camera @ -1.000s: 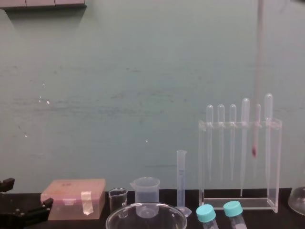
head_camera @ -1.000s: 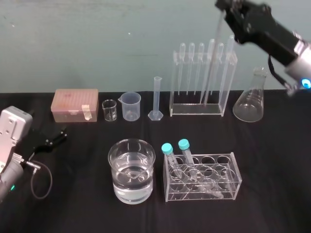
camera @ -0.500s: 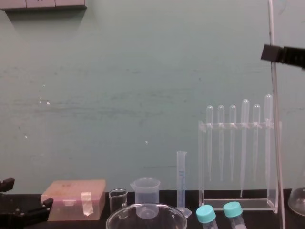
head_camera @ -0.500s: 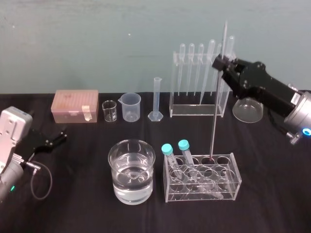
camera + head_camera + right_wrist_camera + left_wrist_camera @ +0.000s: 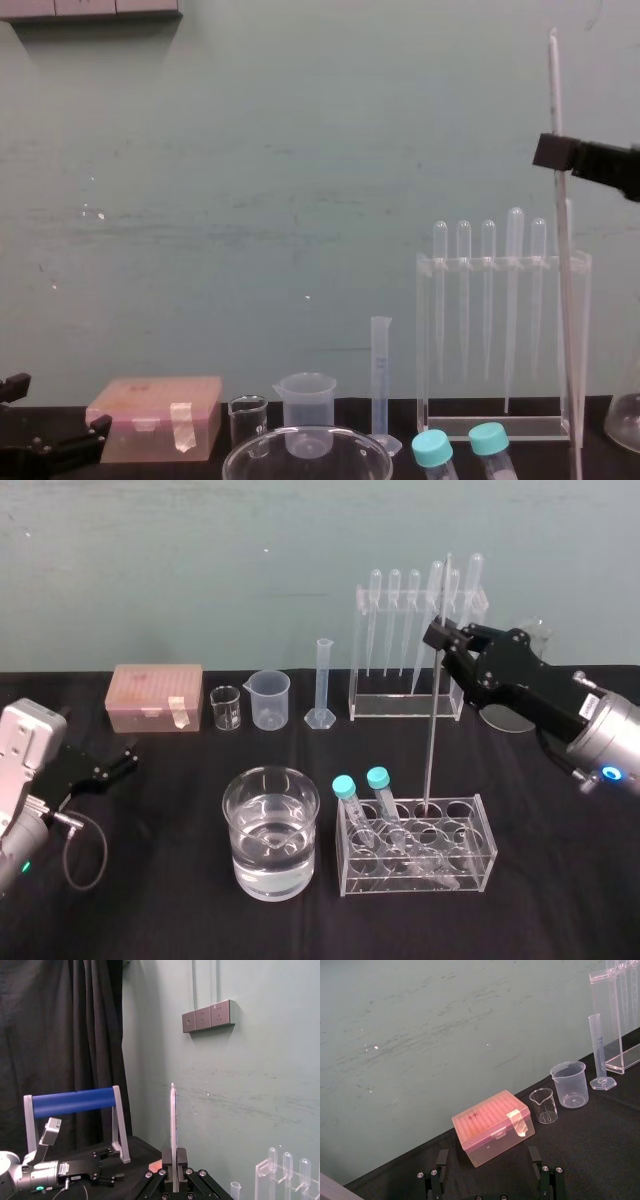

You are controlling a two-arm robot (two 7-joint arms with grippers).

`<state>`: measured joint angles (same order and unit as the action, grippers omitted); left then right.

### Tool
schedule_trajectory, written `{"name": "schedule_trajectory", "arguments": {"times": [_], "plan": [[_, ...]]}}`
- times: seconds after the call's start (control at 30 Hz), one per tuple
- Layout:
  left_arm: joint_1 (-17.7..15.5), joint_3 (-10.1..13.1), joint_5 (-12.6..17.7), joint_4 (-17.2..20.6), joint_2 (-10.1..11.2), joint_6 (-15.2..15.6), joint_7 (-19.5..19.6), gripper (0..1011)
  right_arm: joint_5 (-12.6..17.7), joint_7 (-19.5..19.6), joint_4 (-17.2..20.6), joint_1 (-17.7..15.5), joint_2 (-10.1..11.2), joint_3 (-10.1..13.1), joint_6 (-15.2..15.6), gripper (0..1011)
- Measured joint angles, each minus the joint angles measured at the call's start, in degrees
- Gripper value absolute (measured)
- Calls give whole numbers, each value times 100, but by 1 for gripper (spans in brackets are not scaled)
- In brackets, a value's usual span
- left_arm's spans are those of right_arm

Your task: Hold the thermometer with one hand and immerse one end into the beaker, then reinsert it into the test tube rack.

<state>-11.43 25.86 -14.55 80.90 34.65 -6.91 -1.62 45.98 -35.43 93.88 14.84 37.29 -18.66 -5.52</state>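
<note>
Black surface (image 5: 560, 900) is carrying the tall pipette rack (image 5: 400, 706) at the back, water-filled beaker (image 5: 270, 830) nearer. Right arm is reaching in from the right, right pincer (image 5: 437, 638) pinching the thermometer (image 5: 433, 730) upright, red tip at the low tube rack (image 5: 470, 850) top. Judged: putting it back into the low tube rack; next needs lowering into the rack hole, then letting go. Left pincer (image 5: 105, 768) is lying spread, parked left.

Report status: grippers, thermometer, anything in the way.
Right gripper shut on thermometer, rod near-upright, tip at low front rack. Left gripper open, parked far left. Two capped tubes stand between tip and beaker.
</note>
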Motion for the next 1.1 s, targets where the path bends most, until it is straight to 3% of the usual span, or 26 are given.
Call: {"name": "schedule_trajectory", "arguments": {"times": [0.57, 1.1], "plan": [[0, 0, 0, 0, 0, 0, 0, 1008, -337, 23, -417, -6, -277, -158, 78, 56], [0, 0, 0, 0, 0, 0, 0, 1008, -492, 12, -608, 68, -396, -199, 119, 55]]}}
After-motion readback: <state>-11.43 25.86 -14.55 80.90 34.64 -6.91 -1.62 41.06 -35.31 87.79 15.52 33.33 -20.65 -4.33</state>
